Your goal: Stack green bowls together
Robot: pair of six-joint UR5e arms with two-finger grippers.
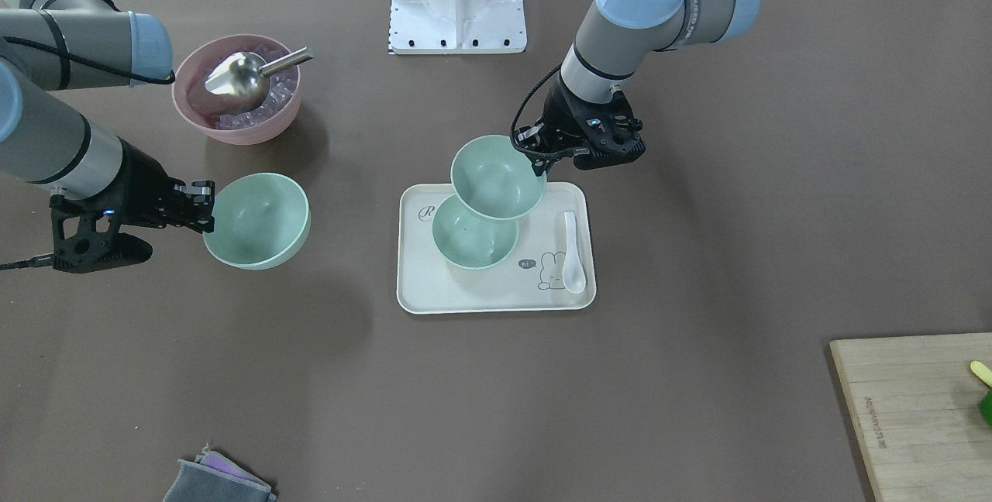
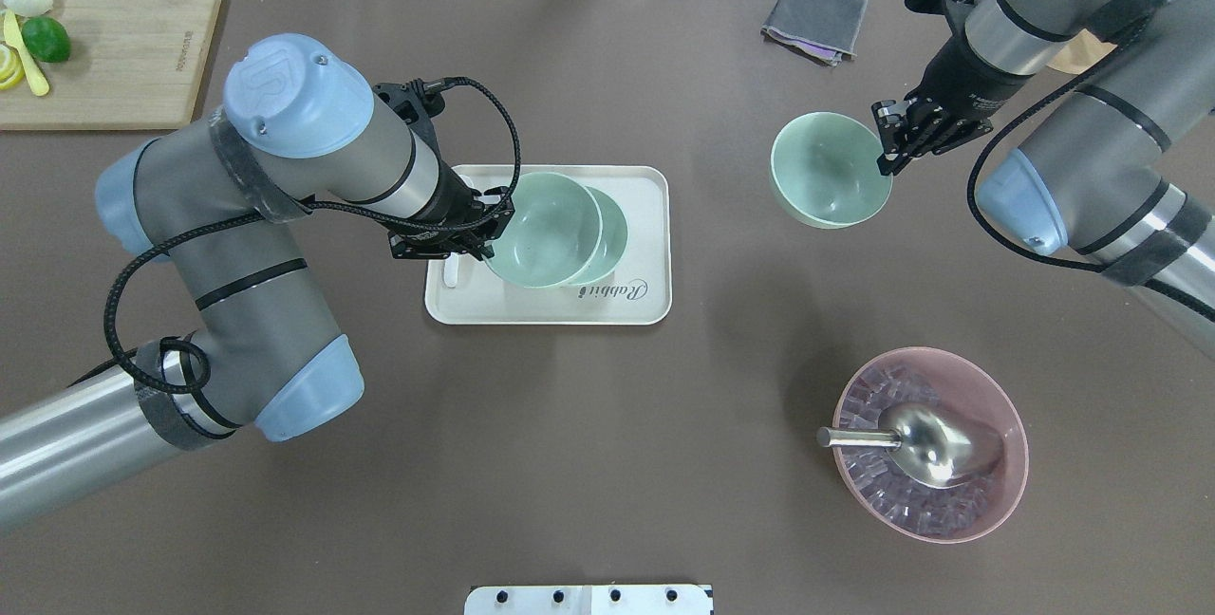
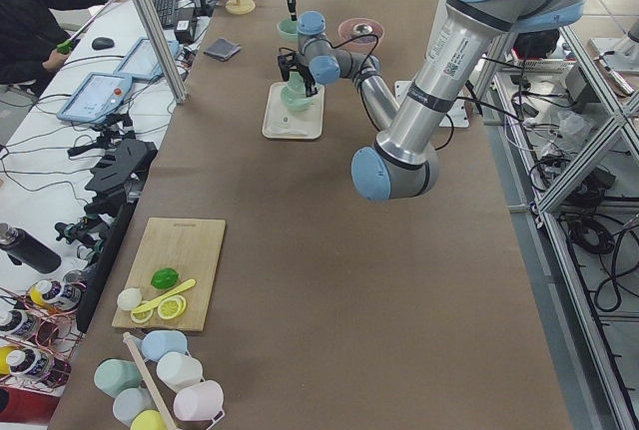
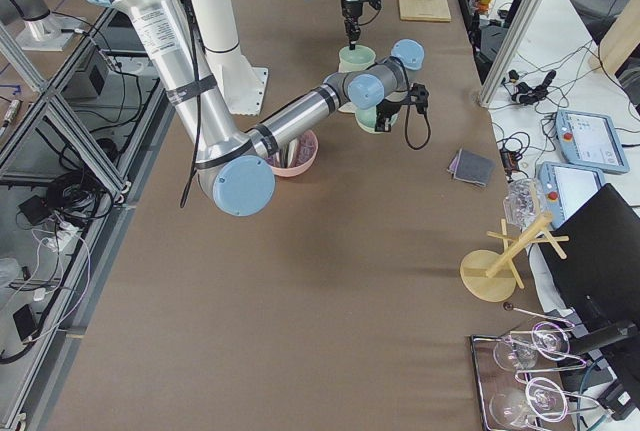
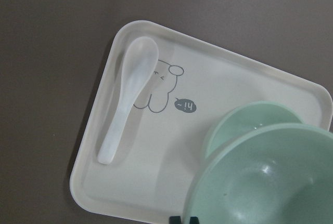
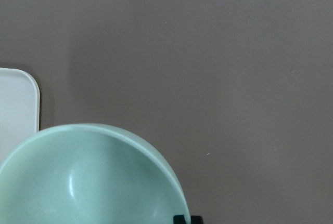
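Three pale mint-green bowls show. One green bowl (image 2: 607, 240) rests on the cream tray (image 2: 655, 307). My left gripper (image 2: 489, 228) is shut on the rim of a second green bowl (image 2: 541, 231) and holds it above the tray, partly over the resting bowl; in the front view they are the held bowl (image 1: 496, 177) and the resting bowl (image 1: 474, 235). My right gripper (image 2: 887, 152) is shut on the rim of the third green bowl (image 2: 828, 169), held above the table to the right of the tray. That bowl also shows in the right wrist view (image 6: 88, 182).
A white spoon (image 1: 573, 254) lies on the tray beside a rabbit print. A pink bowl (image 2: 935, 444) with ice and a metal scoop stands near the robot's right. A grey cloth (image 2: 814, 19) and a wooden cutting board (image 2: 114, 55) with lime pieces lie at the far side.
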